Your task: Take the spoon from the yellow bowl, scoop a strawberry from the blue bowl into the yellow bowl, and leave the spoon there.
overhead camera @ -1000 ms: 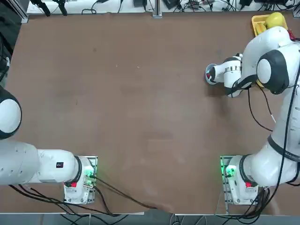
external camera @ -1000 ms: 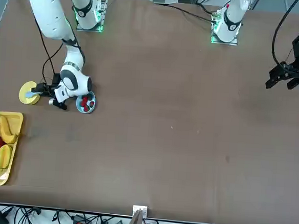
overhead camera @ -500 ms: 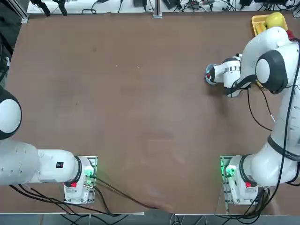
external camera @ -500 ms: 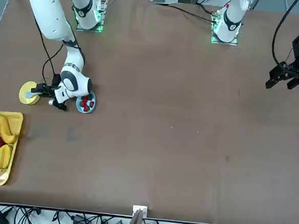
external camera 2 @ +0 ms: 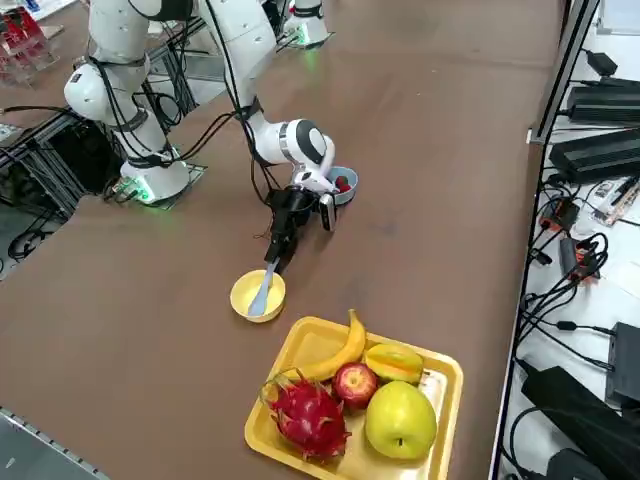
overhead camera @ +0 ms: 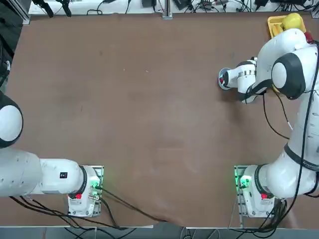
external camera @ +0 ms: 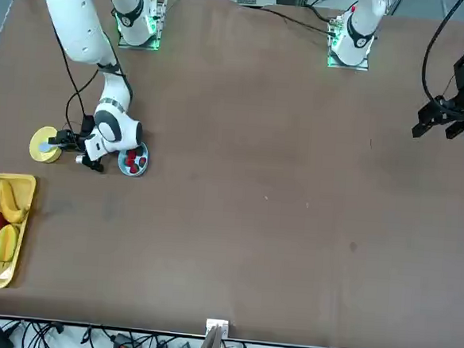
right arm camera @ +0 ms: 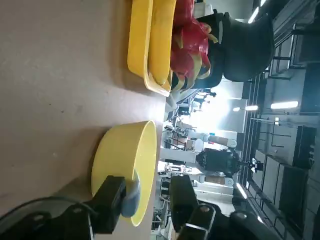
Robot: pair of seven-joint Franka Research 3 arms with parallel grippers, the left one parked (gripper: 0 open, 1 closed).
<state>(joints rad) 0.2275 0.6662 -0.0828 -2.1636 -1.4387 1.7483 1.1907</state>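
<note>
in the right side view, the right end effector [external camera 2: 277,263] is at upper centre, its fingers [right arm camera: 111,192] parted, one beside the spoon [external camera 2: 261,297]; i cannot tell if they touch. the spoon leans in the yellow bowl [external camera 2: 241,302], left of centre. the blue bowl [external camera 2: 345,197] with strawberries [external camera 2: 342,184] sits upper centre, the fruit tray [external camera 2: 446,425] lower centre on the desk [external camera 2: 120,330]

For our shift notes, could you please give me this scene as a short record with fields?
right gripper: at the yellow bowl, fingers apart
spoon: in the yellow bowl, handle beside one finger
yellow bowl: upright on table
blue bowl: holds strawberries
fruit tray: banana, apples, dragon fruit, cut yellow fruit
</note>
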